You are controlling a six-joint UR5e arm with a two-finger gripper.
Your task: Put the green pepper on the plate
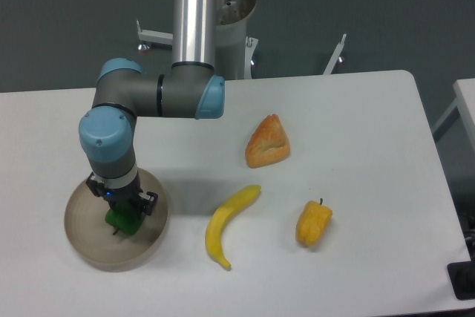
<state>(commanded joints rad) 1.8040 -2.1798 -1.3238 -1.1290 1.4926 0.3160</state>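
The round beige plate sits at the table's front left. My gripper points straight down over the plate's middle. Its fingers are opening around the dark green pepper. The pepper's lower part shows below the gripper, at or just above the plate's surface. The wrist hides the pepper's top, and I cannot tell whether the pepper touches the plate.
A yellow banana lies right of the plate. A yellow-orange pepper is further right, and a wedge of bread lies behind them. The arm's base column stands at the table's back edge.
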